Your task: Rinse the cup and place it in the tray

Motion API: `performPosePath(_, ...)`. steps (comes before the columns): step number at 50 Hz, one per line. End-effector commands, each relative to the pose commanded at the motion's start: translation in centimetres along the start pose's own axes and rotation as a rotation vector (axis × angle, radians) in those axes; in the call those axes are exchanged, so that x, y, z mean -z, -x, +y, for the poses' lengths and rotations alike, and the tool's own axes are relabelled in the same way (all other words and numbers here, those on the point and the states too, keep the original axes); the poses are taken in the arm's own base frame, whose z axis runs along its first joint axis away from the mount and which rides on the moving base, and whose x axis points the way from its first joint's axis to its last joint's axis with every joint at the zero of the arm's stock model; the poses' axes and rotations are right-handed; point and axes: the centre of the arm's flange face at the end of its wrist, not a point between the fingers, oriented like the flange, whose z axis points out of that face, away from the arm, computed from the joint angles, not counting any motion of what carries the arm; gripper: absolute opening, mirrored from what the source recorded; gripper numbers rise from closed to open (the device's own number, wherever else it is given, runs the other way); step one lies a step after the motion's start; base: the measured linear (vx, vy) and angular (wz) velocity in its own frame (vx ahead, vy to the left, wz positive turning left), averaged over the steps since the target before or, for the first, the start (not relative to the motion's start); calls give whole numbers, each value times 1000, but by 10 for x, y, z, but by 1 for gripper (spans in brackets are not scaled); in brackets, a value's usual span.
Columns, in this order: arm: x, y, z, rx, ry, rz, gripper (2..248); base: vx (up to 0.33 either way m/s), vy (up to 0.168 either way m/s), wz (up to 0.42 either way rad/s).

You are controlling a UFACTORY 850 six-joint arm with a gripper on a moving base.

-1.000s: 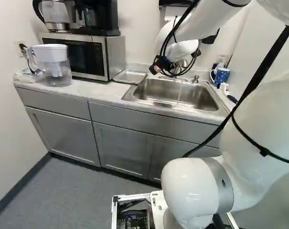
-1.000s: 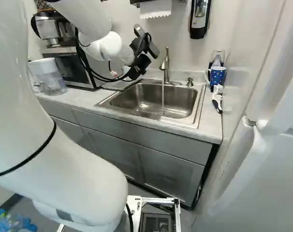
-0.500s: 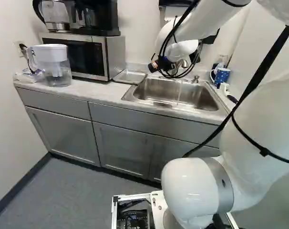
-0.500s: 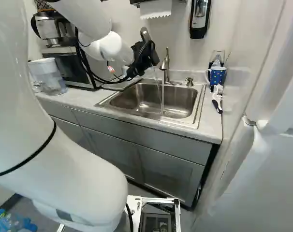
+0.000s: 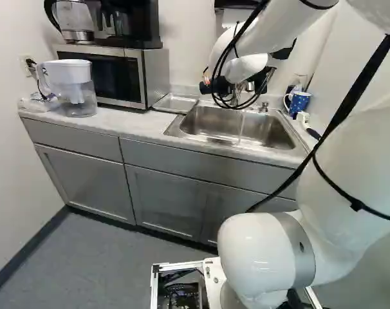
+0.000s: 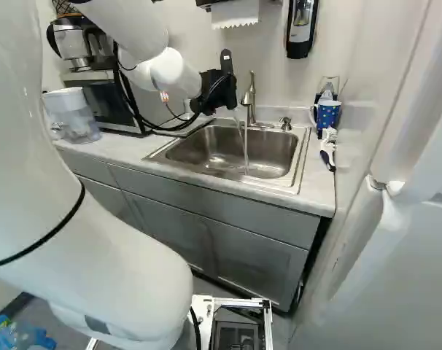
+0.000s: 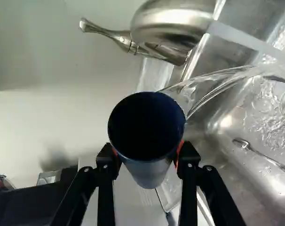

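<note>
One steel sink, a spoon in it, sits in the pale counter; left of it lies the tray, beside the microwave. The faucet runs. The cup, dark inside and paler outside, is over the sink's left side, water arcing at its rim. The gripper pinches it from both sides, fingers parted by its width. Since a second ago, the gripper has turned; the base hasn't moved.
</note>
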Motion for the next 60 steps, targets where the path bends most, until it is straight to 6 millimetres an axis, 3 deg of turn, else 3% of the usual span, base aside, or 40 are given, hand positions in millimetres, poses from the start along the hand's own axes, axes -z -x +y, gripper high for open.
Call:
performPosePath(42, 0, 0, 0, -442, 0, 0, 125, 0, 0, 0)
performPosePath(60, 0, 0, 0, -442, 0, 0, 125, 0, 0, 0)
